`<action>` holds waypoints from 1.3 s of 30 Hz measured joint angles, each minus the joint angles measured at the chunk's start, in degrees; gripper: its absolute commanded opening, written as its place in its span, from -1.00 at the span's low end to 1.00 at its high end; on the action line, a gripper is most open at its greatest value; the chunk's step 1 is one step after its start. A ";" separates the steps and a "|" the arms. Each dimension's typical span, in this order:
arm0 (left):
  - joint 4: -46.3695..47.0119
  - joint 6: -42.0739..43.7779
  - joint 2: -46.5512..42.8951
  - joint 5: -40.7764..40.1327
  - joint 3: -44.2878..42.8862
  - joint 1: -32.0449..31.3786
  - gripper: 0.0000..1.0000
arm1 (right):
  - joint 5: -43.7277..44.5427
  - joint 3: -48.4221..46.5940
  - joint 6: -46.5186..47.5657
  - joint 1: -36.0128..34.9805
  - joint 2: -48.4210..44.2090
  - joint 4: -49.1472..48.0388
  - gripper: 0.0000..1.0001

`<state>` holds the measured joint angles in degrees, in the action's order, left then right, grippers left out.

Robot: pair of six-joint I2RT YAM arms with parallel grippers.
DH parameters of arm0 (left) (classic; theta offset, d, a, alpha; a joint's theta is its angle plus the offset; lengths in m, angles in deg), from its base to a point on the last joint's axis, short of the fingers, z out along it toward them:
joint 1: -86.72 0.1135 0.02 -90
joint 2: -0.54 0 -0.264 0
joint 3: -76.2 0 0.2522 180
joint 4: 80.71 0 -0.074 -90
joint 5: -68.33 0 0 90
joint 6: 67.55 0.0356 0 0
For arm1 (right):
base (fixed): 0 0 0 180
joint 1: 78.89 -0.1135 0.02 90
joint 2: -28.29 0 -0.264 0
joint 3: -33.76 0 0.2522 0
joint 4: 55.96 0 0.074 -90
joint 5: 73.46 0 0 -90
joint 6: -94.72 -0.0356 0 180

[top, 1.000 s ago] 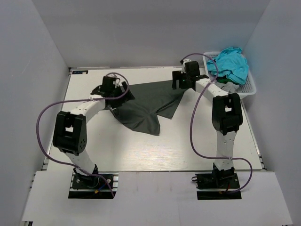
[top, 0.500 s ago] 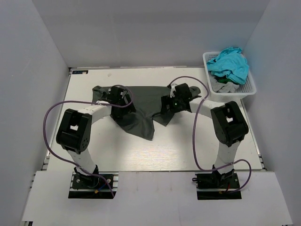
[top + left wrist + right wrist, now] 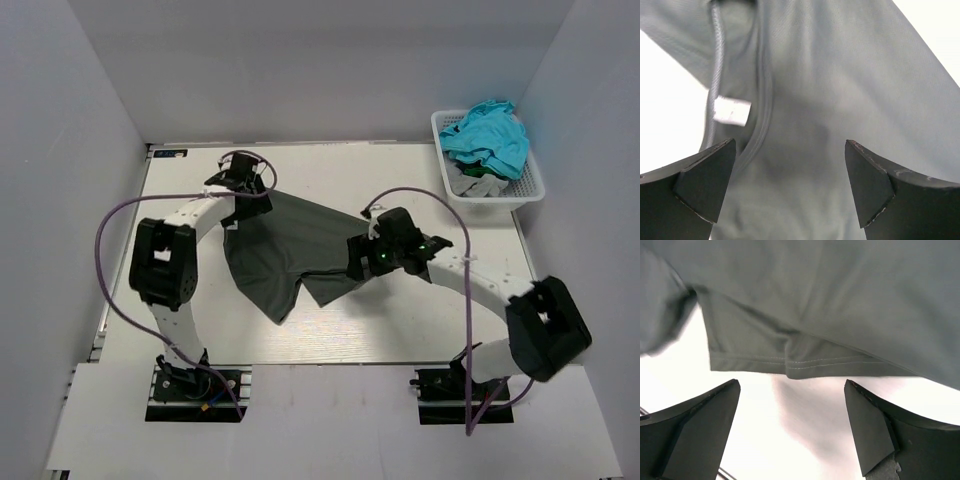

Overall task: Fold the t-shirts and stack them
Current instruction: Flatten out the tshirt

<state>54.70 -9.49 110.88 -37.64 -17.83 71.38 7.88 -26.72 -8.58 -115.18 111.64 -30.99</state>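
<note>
Both arms have swung and the grey shirt [image 3: 290,250] has shifted; it lies rumpled, unfolded, well left of the basket [image 3: 520,197]. Left gripper [image 3: 243,182] and right gripper [image 3: 363,263] gape wide over it, holding nothing. The turquoise shirt [image 3: 490,138] waits in the basket: nothing folded yet

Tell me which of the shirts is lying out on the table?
The dark grey shirt, spread on the table; the turquoise shirt sits heaped in the white basket.

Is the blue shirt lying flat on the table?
No, the turquoise shirt is bunched up inside the white basket.
</note>
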 measured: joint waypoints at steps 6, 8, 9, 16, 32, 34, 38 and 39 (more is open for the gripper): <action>-1.33 -0.07 -21.05 6.99 14.10 -3.32 1.00 | 16.85 -5.84 -8.37 2.38 -9.64 6.82 0.81; 0.37 -0.83 -32.24 11.58 22.53 -6.69 1.00 | 22.88 -7.32 -10.86 4.96 -10.78 8.72 0.81; 0.44 -1.27 -36.35 13.29 25.62 -8.44 1.00 | 25.16 -7.32 -11.78 6.36 -11.32 9.64 0.81; -3.61 -5.46 -37.83 20.35 32.70 -20.85 1.00 | 29.70 -6.23 -13.99 20.83 -9.01 16.39 0.81; -17.00 -12.70 -30.01 8.66 32.98 -31.89 0.81 | 21.05 -5.90 -11.72 30.27 4.50 12.68 0.81; -16.00 -12.98 -28.26 8.17 33.03 -32.13 0.72 | 20.87 -5.99 -11.26 30.29 5.03 12.09 0.81; -12.85 -13.16 -24.04 7.74 33.35 -32.54 0.27 | 20.87 -6.01 -10.43 30.29 6.05 10.75 0.81; -12.44 -13.14 -23.23 7.65 33.46 -32.70 0.07 | 20.74 -6.01 -10.34 30.29 6.43 10.60 0.81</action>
<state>42.27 -22.63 87.65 -29.99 15.64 38.69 28.62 -32.74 -18.92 -84.89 118.07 -20.39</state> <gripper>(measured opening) 0.674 0.905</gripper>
